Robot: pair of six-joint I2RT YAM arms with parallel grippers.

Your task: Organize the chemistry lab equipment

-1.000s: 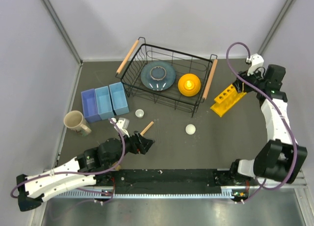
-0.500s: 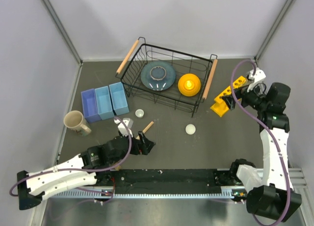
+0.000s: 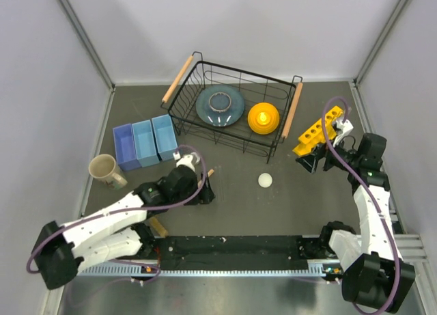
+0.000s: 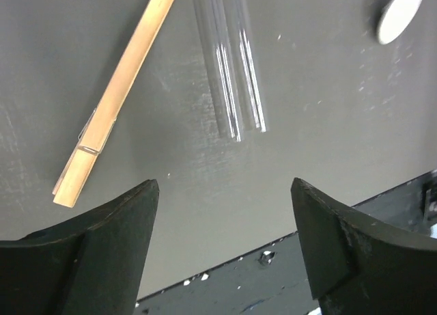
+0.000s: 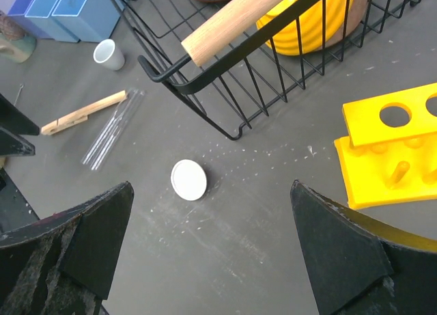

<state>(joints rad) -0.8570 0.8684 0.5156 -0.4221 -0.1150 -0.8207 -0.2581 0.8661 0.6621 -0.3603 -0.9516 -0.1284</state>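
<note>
The yellow rack (image 3: pixel 317 132) (image 5: pixel 392 151) rests on the table right of the basket, with nothing gripping it. My right gripper (image 3: pixel 311 161) (image 5: pixel 210 189) hangs open just in front of it, to the right of a white round piece (image 3: pixel 265 181) (image 5: pixel 188 180). Two thin clear tubes (image 4: pixel 229 62) (image 5: pixel 113 130) lie side by side next to the wooden stick (image 4: pixel 116 96) (image 3: pixel 209 172). Over them, my left gripper (image 3: pixel 203 192) (image 4: pixel 225 185) stands open and holds nothing. A small white cup-shaped piece (image 5: pixel 109 53) stands beyond the stick; my left wrist hides it in the top view.
The black wire basket (image 3: pixel 184 124) with wooden handles holds a grey-blue plate (image 3: pixel 220 105) and an orange bowl (image 3: pixel 263 117). Three blue bins (image 3: pixel 147 143) and a beige mug (image 3: pixel 104 169) stand at the left. A black rail (image 3: pixel 232 250) runs along the near edge.
My right gripper has opened and drawn back from behind the yellow rack to its near side. My left arm has lowered over the stick and tubes, covering the white cup.
</note>
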